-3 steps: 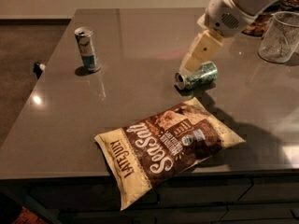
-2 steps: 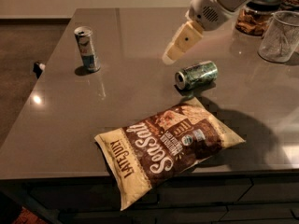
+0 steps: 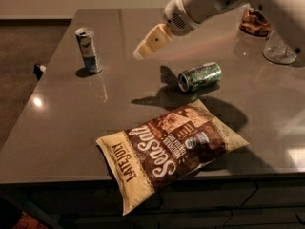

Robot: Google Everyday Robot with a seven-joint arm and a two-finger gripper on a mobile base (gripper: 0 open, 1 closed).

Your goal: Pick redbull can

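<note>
The redbull can (image 3: 88, 50) is slim, silver and blue, and stands upright at the far left of the grey table (image 3: 71, 123). My gripper (image 3: 143, 49) hangs in the air above the table's middle, to the right of the redbull can and well apart from it, pointing down and to the left. Its cream-coloured fingers (image 3: 153, 40) hold nothing. The white arm comes in from the upper right.
A fatter green-patterned can (image 3: 200, 76) lies on its side right of centre. A brown and yellow chip bag (image 3: 171, 149) lies near the front edge. A glass jar (image 3: 279, 46) and a bowl of snacks (image 3: 254, 22) stand at the far right.
My gripper has moved away from the green can and swung to the left, toward the redbull can. The cans and the bag have not moved.
</note>
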